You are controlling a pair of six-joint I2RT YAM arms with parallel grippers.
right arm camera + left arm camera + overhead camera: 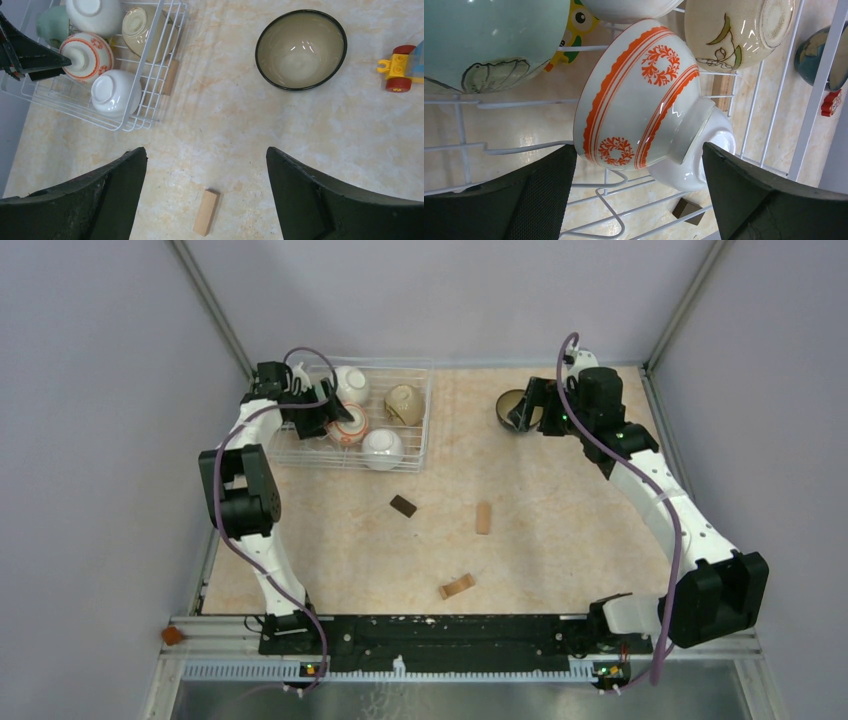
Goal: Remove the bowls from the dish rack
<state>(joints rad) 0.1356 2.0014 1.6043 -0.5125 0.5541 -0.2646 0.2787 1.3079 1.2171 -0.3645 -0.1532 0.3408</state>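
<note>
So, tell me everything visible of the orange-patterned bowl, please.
The orange-patterned bowl looks like glossy white ceramic with orange bands, a scalloped rim stripe and wreath motifs. It lies tilted, foot ring upward, inside the dish rack on its wires, a white bowl close beside. The open left pincer straddles it.

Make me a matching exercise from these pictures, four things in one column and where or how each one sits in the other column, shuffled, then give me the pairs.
Column one:
1. orange-patterned bowl
2. dark bowl
3. white bowl
4. toy car

Column two:
a. red and yellow, on the table
b. upside down in a corner of the dish rack
c. open side up on the table
d. in the dish rack, at the open left gripper

Pairs: 1-d, 2-c, 3-b, 4-a
</note>
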